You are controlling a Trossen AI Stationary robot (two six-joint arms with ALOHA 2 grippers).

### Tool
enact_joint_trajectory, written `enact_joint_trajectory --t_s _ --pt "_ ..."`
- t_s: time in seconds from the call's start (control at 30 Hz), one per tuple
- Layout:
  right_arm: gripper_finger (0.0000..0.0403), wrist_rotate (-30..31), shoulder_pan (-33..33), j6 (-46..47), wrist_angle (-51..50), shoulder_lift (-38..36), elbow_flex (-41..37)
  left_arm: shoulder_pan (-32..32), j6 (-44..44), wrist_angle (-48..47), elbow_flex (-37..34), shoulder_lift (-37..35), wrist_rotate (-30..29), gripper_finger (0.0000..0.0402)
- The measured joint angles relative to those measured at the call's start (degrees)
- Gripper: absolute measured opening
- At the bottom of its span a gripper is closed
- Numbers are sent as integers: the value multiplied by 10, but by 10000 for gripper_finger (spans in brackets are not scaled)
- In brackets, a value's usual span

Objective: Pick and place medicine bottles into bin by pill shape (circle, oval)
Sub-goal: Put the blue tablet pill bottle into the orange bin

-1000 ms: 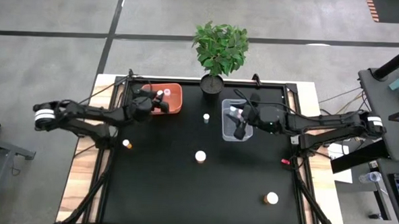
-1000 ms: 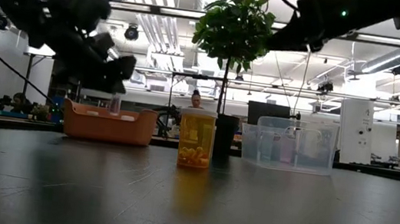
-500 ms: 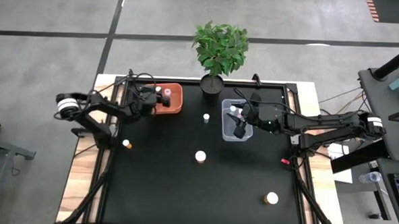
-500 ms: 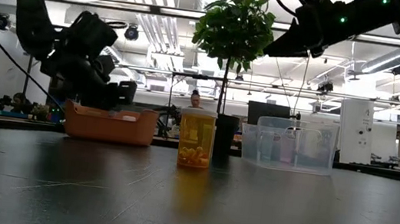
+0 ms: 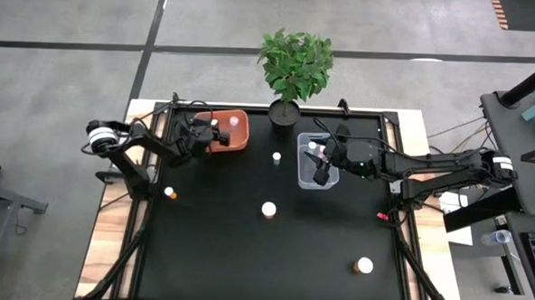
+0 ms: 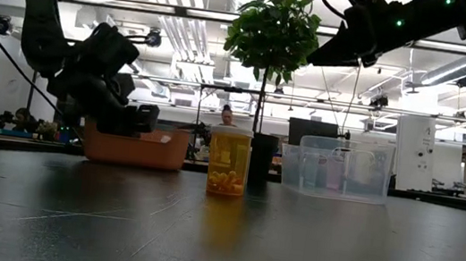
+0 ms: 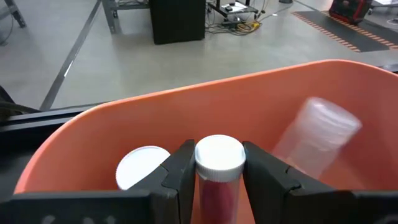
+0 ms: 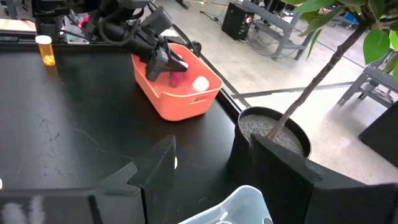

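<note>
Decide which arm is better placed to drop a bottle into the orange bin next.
Left. Its hand grips a white-capped bottle at the orange plastic bin; the right hand hangs open over the clear bin.

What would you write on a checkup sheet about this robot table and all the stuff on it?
Surface: black table, wooden edges.
Job's things: orange bin holding bottles; clear bin holding bottles; loose medicine bottles on the table.
Clutter: potted plant at the table's far edge, between the bins.
Grippers: left gripper shut on a white-capped bottle at the orange bin; right gripper above the clear bin.
Cables: running along both arms.
Surroundings: workshop benches, monitors; a person far behind the plant.
</note>
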Motion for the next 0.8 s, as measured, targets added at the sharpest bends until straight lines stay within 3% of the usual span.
enact_joint_trajectory --t_s 0.57,0.8 --pt "198 0 0 0 0 0 0 0 1 -5 0 -7 0 94" --pt "198 0 0 0 0 0 0 0 0 -5 0 -7 0 129"
